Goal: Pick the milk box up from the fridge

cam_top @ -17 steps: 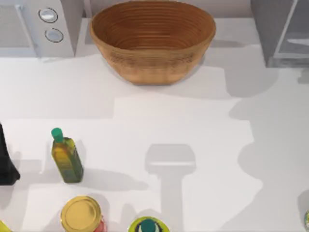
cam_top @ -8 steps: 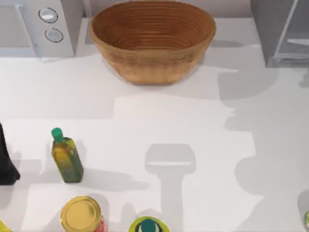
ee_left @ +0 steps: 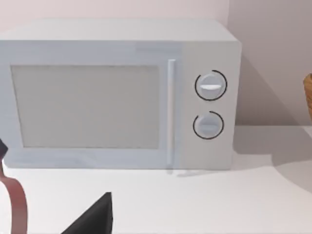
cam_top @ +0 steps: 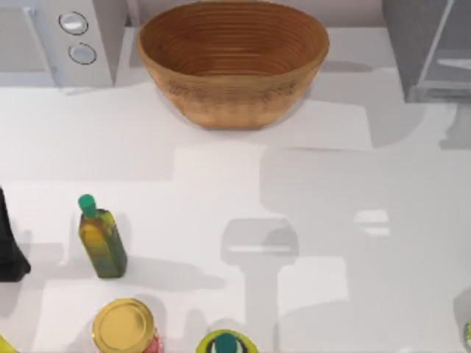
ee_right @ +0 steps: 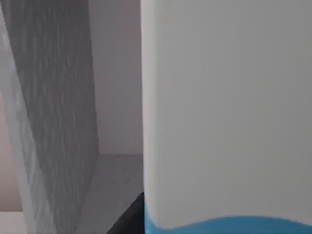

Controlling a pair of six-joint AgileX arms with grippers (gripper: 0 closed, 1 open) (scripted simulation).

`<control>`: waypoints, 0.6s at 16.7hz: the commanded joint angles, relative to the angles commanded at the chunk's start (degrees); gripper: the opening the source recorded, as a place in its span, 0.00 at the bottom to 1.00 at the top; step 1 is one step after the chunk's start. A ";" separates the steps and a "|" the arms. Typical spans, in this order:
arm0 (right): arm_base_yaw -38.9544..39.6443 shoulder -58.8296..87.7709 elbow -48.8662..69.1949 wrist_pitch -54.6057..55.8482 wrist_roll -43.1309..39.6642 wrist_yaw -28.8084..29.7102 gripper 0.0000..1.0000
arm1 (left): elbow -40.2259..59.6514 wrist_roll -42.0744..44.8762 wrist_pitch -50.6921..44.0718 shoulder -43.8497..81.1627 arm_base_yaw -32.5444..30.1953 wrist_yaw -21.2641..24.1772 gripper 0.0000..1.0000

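Note:
The milk box (ee_right: pixel 224 112) stands very close in the right wrist view, a white face with a light-blue band at its lower edge. Beside it rises the grey speckled inner wall of the fridge (ee_right: pixel 53 122), with the fridge floor below. A dark part of my right gripper (ee_right: pixel 127 222) shows against the box's lower corner. In the top view the fridge (cam_top: pixel 427 48) stands at the back right. My left arm (cam_top: pixel 9 250) is parked at the table's left edge, and a dark part of its gripper (ee_left: pixel 92 217) faces the microwave.
A pale grey microwave (cam_top: pixel 62 37) with two knobs stands at the back left and a wicker basket (cam_top: pixel 232 62) at the back middle. An olive-oil bottle (cam_top: pixel 101 239), a yellow-lidded jar (cam_top: pixel 124 327) and a green-capped item (cam_top: pixel 225 344) stand front left. A red curved strip (ee_left: pixel 17 207) shows in the left wrist view.
The shadows on the right half of the table have shifted and spread toward the middle. Nothing standing on the table has moved, and the left arm is still.

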 joint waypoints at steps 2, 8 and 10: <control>1.50 -10.68 -4.32 -6.00 -0.03 1.46 0.00 | 0.00 0.00 0.00 0.00 0.00 0.00 1.00; 6.69 -46.72 -19.22 -26.56 -0.09 6.20 0.00 | 0.00 0.00 0.00 0.00 0.00 0.00 1.00; 8.44 -57.86 -23.82 -33.03 -0.17 7.75 0.00 | 0.00 0.00 0.00 0.00 0.00 0.00 1.00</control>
